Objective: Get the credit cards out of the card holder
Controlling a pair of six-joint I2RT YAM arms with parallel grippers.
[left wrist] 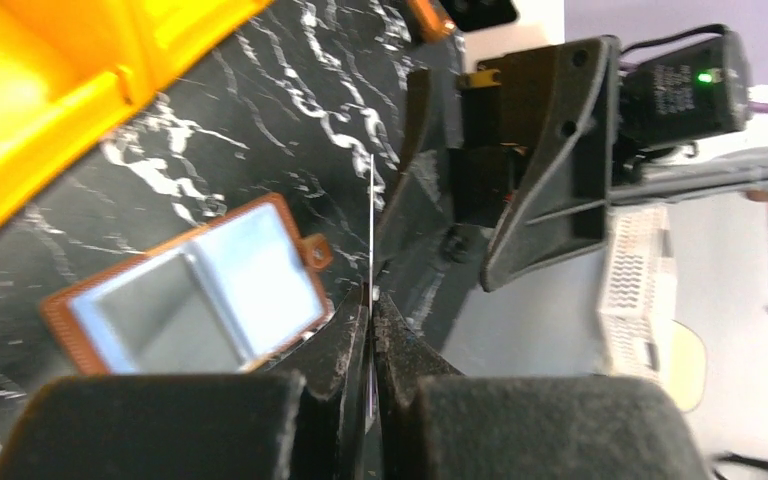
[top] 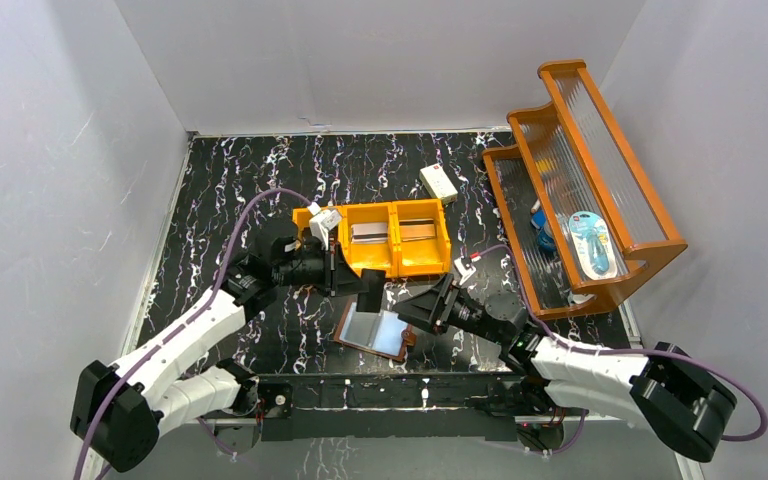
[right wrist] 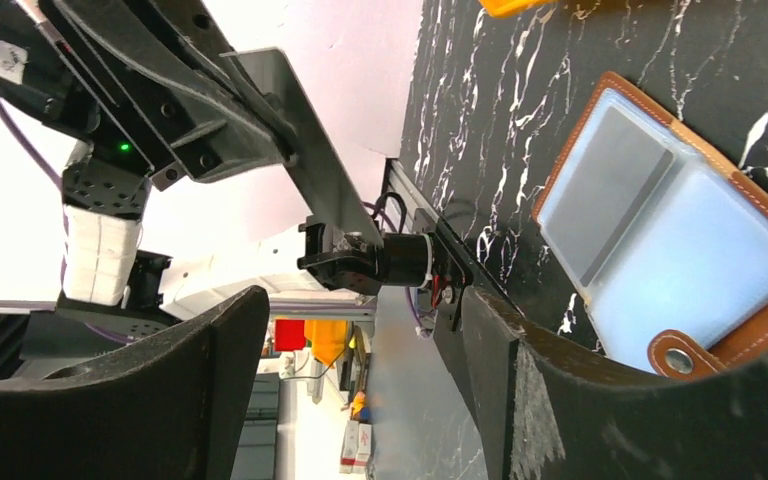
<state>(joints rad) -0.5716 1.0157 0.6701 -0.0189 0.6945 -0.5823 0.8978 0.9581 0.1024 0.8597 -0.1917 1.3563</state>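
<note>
Finding the left end effector (top: 358,284) pinched tight on a thin grey card (top: 371,293), held on edge above the tabletop (top: 220,200) just in front of the orange tray (top: 415,262); finding the right end effector (top: 415,306) spread wide just beside that card, gripping nothing; logging the card holder (top: 380,336) lying open and flat below and between the two; logging a second dark card (right wrist: 615,190) lodged in the pocket nearer the left arm, hence judging the task about half done. Step in hand, by judgement: carry the held card off and set it down. To do well: keep the pinch firm, given a hold seemingly on one end only; lift clear before swinging; lower flat, then release. For room: back the right end effector off first to avoid clipping the card's free edge; mind the tray wall close behind; choose a bare patch of tabletop apart from the card holder; avoid sweeping low over the open holder, light enough to shift.
</note>
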